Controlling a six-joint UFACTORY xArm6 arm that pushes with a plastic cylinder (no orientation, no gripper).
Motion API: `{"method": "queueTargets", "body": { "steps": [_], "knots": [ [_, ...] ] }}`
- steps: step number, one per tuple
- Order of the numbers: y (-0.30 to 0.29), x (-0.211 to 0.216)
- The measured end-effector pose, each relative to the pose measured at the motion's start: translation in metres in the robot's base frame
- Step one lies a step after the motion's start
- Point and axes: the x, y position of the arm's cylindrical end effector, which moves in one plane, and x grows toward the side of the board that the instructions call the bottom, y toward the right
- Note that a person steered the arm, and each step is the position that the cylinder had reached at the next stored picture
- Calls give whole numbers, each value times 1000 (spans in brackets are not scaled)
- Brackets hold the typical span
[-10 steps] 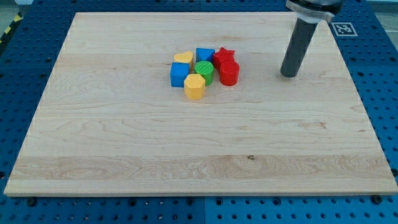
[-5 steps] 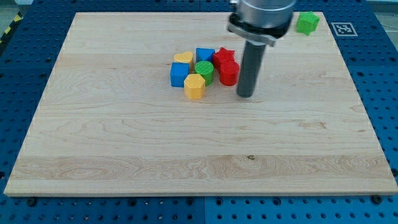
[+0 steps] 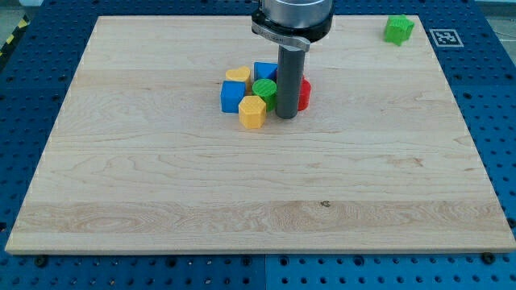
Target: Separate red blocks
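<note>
Leftward since before, my tip [image 3: 286, 118] stands touching red blocks [image 3: 304, 93], hiding their orientation.

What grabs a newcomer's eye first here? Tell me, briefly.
The dark rod standing at the view's top centre, my tip set down at the cluster's lower right edge, hiding most of the red blocks. Around it huddle two yellow blocks, blue blocks, and a green block. One more green block sits alone at the board's top right corner.
</note>
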Motion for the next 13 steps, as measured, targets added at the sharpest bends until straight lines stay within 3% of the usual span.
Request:
{"method": "queueTargets", "body": {
  "steps": [5, 8, 13],
  "knots": [
    [35, -13],
    [53, -46],
    [22, -60]
  ]
}}
